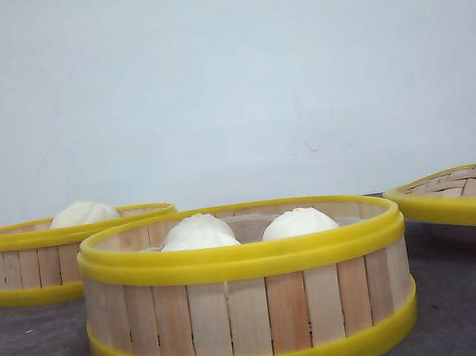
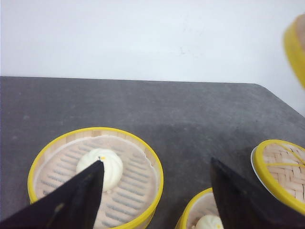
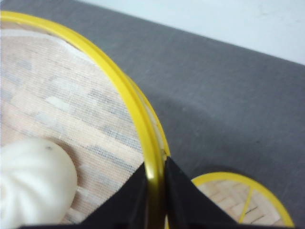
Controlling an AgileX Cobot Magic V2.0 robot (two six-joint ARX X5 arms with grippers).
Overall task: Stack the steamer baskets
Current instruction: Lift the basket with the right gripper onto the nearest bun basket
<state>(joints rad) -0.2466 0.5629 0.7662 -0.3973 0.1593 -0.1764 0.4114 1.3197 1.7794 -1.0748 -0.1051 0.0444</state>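
Baskets apart on the table — another gripped in the air.
We see our right gripper (image 3: pixel 155 191) pinching a steamer basket (image 3: pixel 71 124) rim; left gripper (image 2: pixel 157 191) spread above another basket (image 2: pixel 95 176) — lid (image 2: pixel 281 171) cropped.

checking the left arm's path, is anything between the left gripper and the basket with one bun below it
Nothing visible. The open left gripper hangs over the one-bun basket with only air between them.

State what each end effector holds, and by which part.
Right end effector pinches a steamer basket by its yellow top rim. Left end effector is open, holding nothing.
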